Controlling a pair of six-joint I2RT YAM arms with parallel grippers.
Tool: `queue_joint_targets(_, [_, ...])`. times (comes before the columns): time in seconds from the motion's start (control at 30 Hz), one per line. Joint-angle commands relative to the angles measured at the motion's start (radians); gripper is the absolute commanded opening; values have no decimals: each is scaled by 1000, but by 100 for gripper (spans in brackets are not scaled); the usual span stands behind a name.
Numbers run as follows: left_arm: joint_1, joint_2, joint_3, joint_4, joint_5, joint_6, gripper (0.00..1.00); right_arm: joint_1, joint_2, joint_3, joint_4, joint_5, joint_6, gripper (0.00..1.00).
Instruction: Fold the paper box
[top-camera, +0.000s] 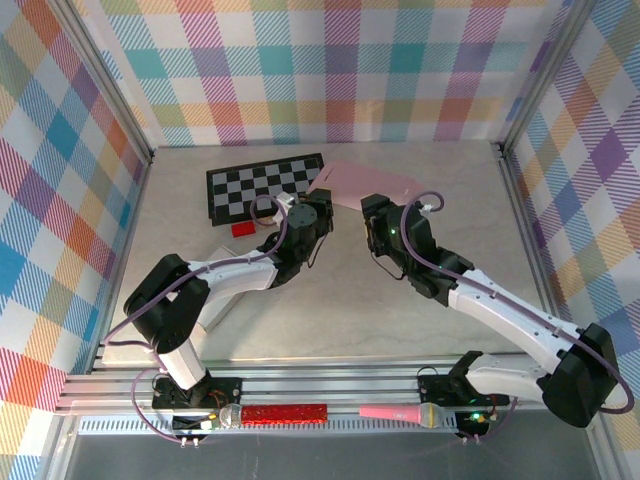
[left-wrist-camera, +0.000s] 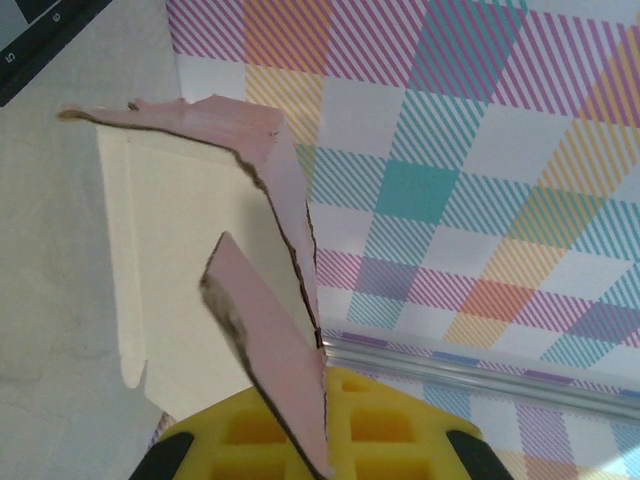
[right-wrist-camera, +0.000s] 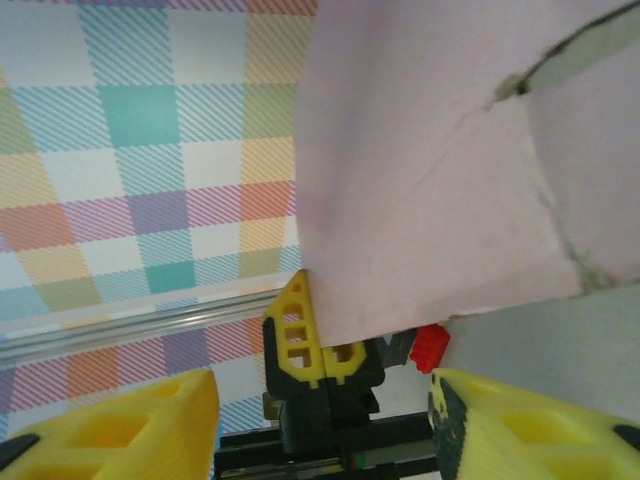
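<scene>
The pink paper box (top-camera: 368, 183) hangs partly unfolded from my left gripper, above the back middle of the table. In the left wrist view its cream inside (left-wrist-camera: 190, 260) faces me and a pink flap (left-wrist-camera: 280, 340) runs down into my left gripper (left-wrist-camera: 330, 425), which is shut on that flap. From the top, the left gripper (top-camera: 318, 207) sits at the box's near left corner. My right gripper (top-camera: 372, 213) stands open just right of it, near the box's front edge. In the right wrist view the yellow fingers (right-wrist-camera: 120, 430) are spread wide below the pink sheet (right-wrist-camera: 440, 170), and the left gripper (right-wrist-camera: 320, 350) pinches the sheet's lower edge.
A black-and-white checkerboard (top-camera: 262, 186) lies left of the box, with a small red block (top-camera: 241, 228) in front of it, also visible as the red block (right-wrist-camera: 430, 346). A red glitter stick (top-camera: 285, 412) and a pink microphone (top-camera: 400, 412) rest on the front rail. Plaid walls enclose the table.
</scene>
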Motion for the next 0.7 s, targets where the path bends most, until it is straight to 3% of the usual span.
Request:
queue_joint_targets(0.0, [1, -25, 3, 88, -11, -40, 0, -6, 27, 29, 54, 6, -15, 50])
queue_joint_targets(0.1, [0, -32, 18, 56, 6, -39, 0, -25, 45, 33, 52, -5, -22, 43])
queue_joint_targets(0.33, [-5, -35, 26, 50, 14, -44, 0, -40, 77, 52, 71, -7, -42, 41])
queue_joint_targets(0.43, [-10, -31, 32, 48, 26, -48, 0, -45, 103, 55, 101, -2, -43, 36])
queue_joint_targets(0.53, [-12, -32, 27, 49, 40, -52, 0, -51, 120, 63, 116, 3, -40, 24])
queue_joint_targets(0.63, [-11, -40, 27, 50, 56, -55, 0, -65, 124, 69, 94, 6, -16, 0])
queue_joint_targets(0.67, [-12, -43, 29, 52, 67, -54, 7, -75, 123, 83, 38, 2, 21, 0])
